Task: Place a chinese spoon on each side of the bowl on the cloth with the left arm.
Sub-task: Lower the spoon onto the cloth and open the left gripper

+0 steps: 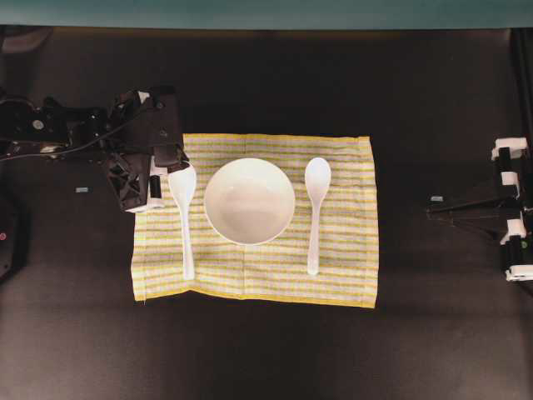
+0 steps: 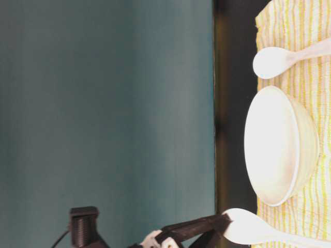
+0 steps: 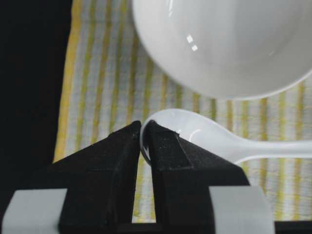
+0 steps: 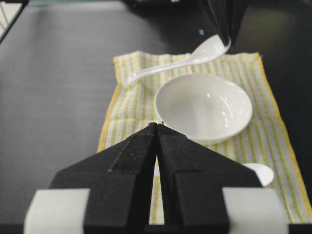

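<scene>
The striped yellow cloth (image 1: 350, 258) lies mid-table with the white bowl (image 1: 249, 201) on it. One white chinese spoon (image 1: 315, 217) lies flat right of the bowl. A second spoon (image 1: 186, 225) is left of the bowl. My left gripper (image 1: 175, 169) is shut on the rim of its scoop, as the left wrist view shows at the gripper (image 3: 145, 134) and spoon (image 3: 214, 139). In the right wrist view this spoon (image 4: 195, 56) tilts, scoop raised, handle tip on the cloth (image 4: 124, 122). My right gripper (image 4: 157, 125) is shut on nothing, off the cloth's right edge (image 1: 431, 212).
The dark tabletop (image 1: 266, 92) surrounds the cloth. A small pale mark (image 1: 82, 190) sits on the table left of the left arm. A teal wall (image 2: 103, 103) backs the table. From table level I see the bowl (image 2: 282, 144) between both spoons (image 2: 274, 61) (image 2: 253, 227).
</scene>
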